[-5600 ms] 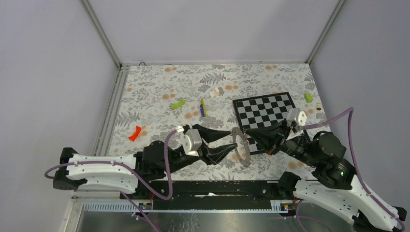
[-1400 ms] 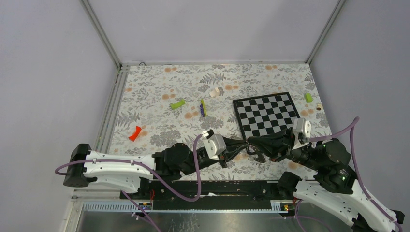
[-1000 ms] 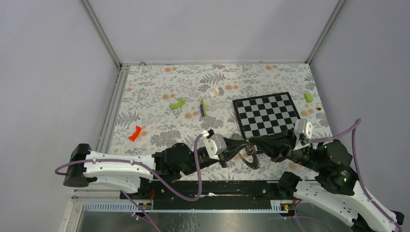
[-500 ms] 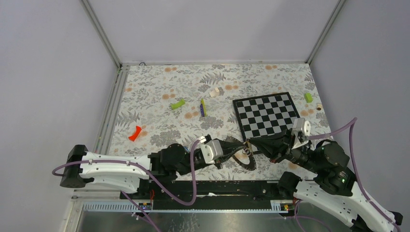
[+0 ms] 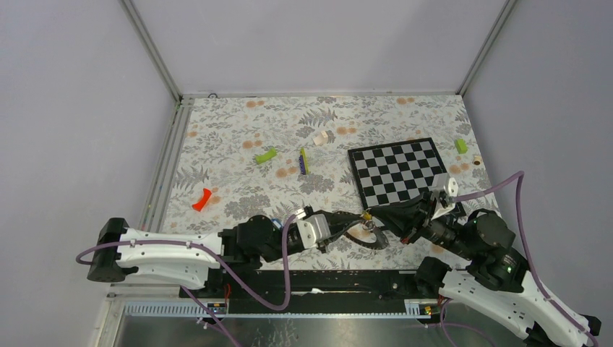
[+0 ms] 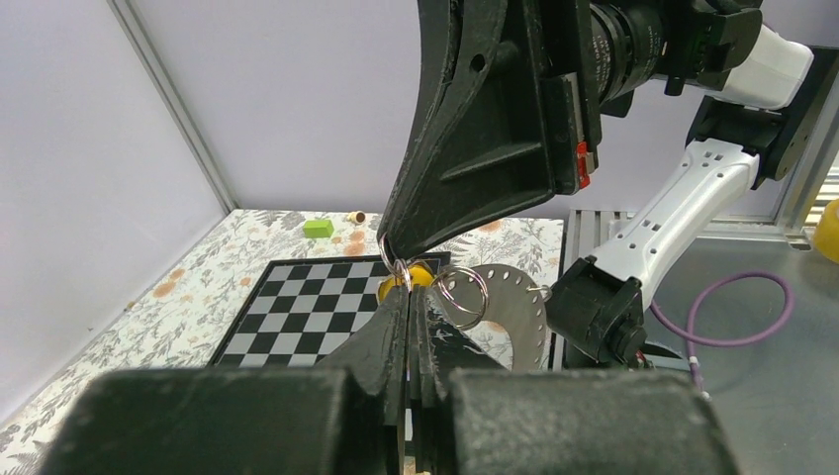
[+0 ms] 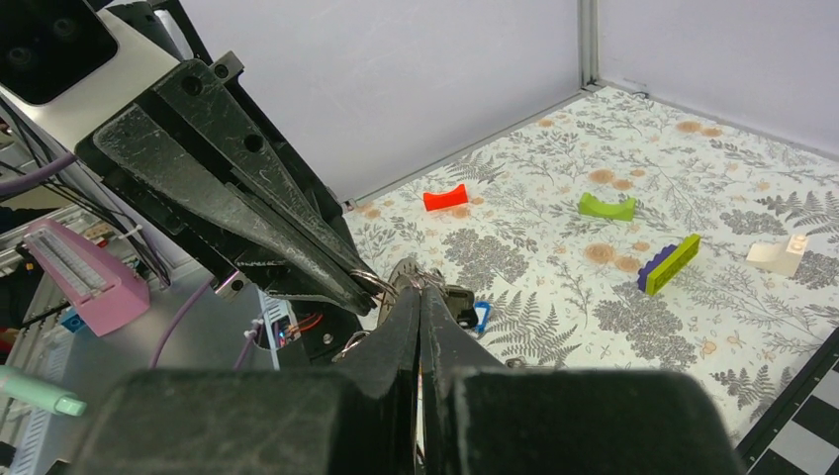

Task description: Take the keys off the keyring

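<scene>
White arm shells, black joints, purple cables.

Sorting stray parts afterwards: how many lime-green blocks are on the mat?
2. One lime-green block lies mid-mat, left of the stick; the other block sits right of the chessboard's far corner. The arms could hide more.

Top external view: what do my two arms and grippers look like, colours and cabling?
The left arm and right arm have white shells, black joints and a looping purple cable each. The left gripper and right gripper carry long tapered black fingers behind white wrist blocks. A small green light glows on the right arm.
</scene>
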You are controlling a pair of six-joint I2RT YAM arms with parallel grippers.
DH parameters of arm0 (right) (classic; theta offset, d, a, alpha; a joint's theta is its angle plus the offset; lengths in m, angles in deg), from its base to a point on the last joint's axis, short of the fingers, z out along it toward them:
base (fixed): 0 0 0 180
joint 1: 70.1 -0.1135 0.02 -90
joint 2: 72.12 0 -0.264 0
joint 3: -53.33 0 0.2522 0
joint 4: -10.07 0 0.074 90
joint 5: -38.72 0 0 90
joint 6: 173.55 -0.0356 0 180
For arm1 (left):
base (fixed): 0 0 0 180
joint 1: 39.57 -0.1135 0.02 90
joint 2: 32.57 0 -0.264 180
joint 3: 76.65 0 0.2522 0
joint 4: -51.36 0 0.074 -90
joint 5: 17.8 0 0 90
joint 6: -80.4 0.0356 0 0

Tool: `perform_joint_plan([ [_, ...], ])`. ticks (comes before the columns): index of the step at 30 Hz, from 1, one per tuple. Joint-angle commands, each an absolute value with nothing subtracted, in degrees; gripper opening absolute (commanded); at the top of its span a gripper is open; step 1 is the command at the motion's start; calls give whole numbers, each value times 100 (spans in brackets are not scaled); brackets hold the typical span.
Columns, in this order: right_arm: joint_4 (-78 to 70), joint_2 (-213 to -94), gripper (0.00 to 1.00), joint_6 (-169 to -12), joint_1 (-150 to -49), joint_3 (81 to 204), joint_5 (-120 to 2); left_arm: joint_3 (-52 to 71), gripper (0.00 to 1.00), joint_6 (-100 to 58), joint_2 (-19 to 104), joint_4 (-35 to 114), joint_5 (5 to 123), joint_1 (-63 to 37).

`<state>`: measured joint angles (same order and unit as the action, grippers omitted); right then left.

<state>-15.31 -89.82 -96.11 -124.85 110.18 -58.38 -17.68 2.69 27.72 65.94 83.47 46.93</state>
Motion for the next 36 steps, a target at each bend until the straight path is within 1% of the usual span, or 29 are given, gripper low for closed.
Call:
perform_joint_plan([
  [1,-1459,-8972,0,-9637,-12458,10994,-5279,-1785,1,364,2435,7089,7997,4735],
  [3,-1461,-8961,0,-9636,-12457,10982,-5256,-1795,8,352,2422,7091,8000,4735],
  [5,-1461,-8953,0,-9634,-12460,10988,-5255,-1806,20,337,2420,7088,8019,4733],
  [8,-1450,-8958,0,-9606,-12460,11035,-5252,-1815,25,307,2429,7074,8028,4735],
  [17,-1433,-8988,0,-9512,-12460,11165,-5329,-1825,28,216,2463,7058,8095,4735],
  [22,-1293,-8915,0,-9539,-12460,11140,-5365,-1745,28,127,2646,6982,8181,4735],
  [27,-1177,-8902,0,-9567,-12460,11144,-5391,-1569,25,85,2882,6780,8196,4735],
  [36,-1142,-8884,0,-9564,-12460,11150,-5544,-1519,26,102,3032,6794,8619,4735],
])
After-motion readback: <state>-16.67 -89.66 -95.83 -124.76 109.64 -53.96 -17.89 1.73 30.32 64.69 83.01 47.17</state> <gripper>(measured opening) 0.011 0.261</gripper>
